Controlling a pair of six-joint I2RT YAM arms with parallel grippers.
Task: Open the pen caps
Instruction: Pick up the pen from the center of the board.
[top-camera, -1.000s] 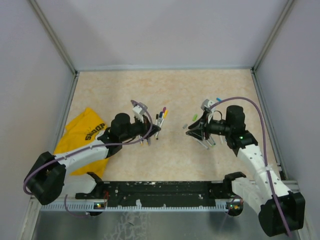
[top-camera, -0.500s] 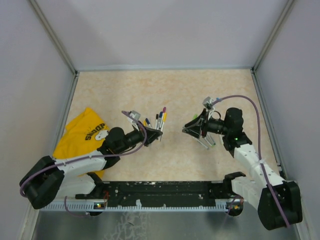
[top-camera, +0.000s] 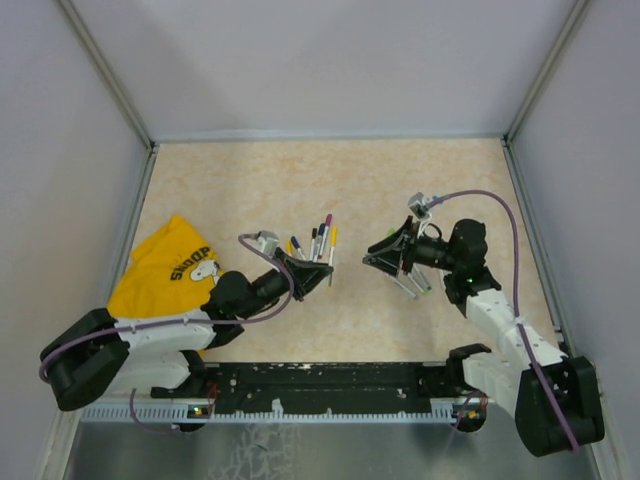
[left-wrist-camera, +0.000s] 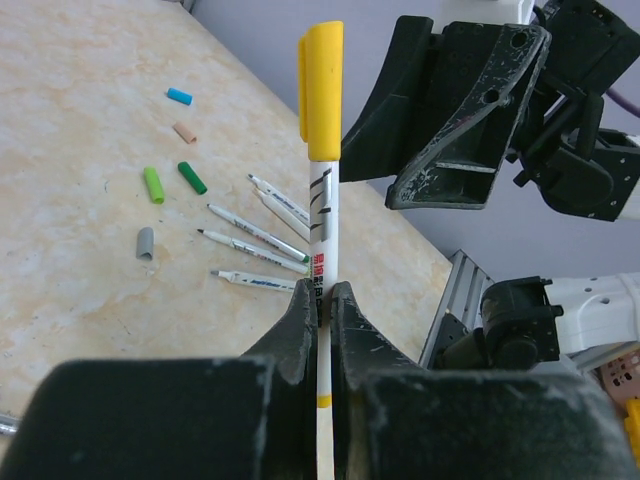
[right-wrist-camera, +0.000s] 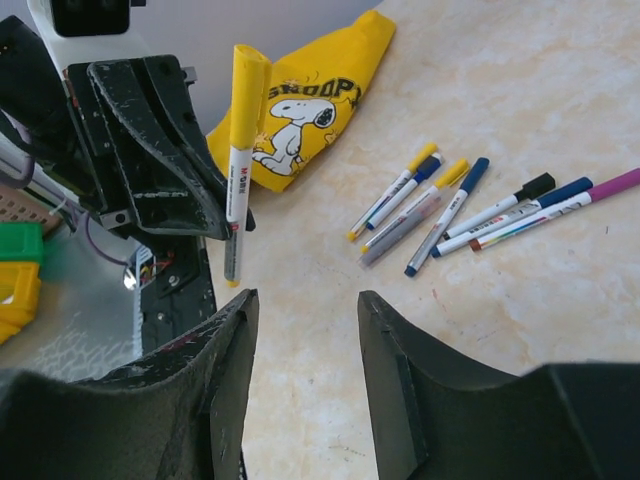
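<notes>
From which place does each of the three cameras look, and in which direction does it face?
Top external: above and behind the bases, looking down at the table; both arms show, with the left gripper and right gripper.
Left wrist: on the left arm, looking along its fingers, shut on a yellow-capped pen, toward the right gripper.
Right wrist: on the right arm, looking between its open fingers toward the left gripper and yellow cloth.
Shared: both wrist views show that pen.

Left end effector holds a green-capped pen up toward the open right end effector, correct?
No, the cap is yellow, not green; the left wrist view shows it. The left end effector does hold that pen toward the open right end effector.
</notes>
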